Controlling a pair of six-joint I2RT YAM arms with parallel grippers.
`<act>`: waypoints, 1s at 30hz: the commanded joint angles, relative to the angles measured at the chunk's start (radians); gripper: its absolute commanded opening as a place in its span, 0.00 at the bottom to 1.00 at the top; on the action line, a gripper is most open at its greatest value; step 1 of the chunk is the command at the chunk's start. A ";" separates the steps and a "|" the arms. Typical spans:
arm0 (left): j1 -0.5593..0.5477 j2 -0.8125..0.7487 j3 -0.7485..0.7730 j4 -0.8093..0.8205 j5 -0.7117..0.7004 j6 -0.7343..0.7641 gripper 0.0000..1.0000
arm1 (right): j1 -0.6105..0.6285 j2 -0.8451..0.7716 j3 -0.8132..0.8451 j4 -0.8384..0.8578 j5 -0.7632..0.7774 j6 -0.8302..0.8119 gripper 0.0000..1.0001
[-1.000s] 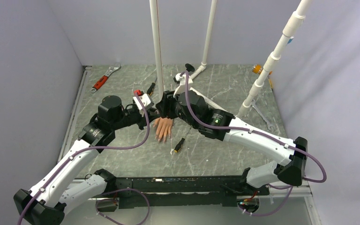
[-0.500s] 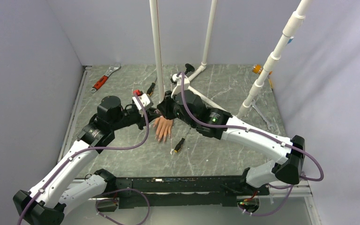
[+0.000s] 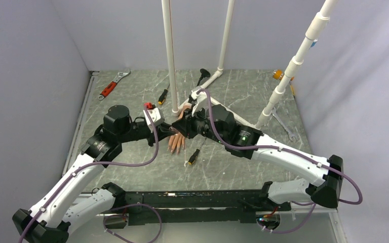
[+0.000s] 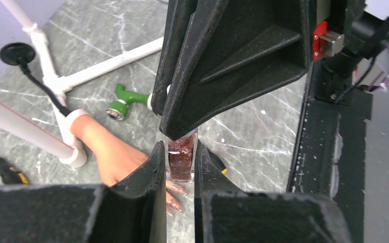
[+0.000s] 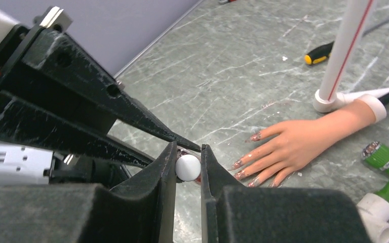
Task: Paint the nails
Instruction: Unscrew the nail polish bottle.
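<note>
The peach mannequin hand [image 3: 176,142] lies flat on the table, fingers pointing toward the arms. In the right wrist view the hand [image 5: 306,142] shows its nails [image 5: 256,137] smeared with reddish glitter polish. My left gripper [image 4: 181,163] is shut on a small bottle of dark red polish [image 4: 181,157] held high above the fingers. My right gripper [image 5: 188,164] is shut on the bottle's white round cap [image 5: 188,167]. The two grippers meet tip to tip over the hand [image 3: 180,129]. The hand's white cuff [image 4: 76,117] rests by a pipe foot.
A black-and-yellow screwdriver [image 3: 194,156] lies near the fingertips. A green-handled tool [image 5: 385,163] lies beside the wrist. White PVC poles [image 3: 169,55] stand behind the hand, another pole [image 3: 294,66] at the right. A red wrench [image 3: 111,87] lies far left.
Both grippers have moved a little toward the near side over the hand's fingers. The right arm has shifted only a little, staying over the hand.
</note>
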 commanded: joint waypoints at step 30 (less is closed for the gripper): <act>0.003 0.044 0.046 0.033 0.231 0.049 0.00 | 0.011 -0.137 -0.096 0.103 -0.363 -0.282 0.65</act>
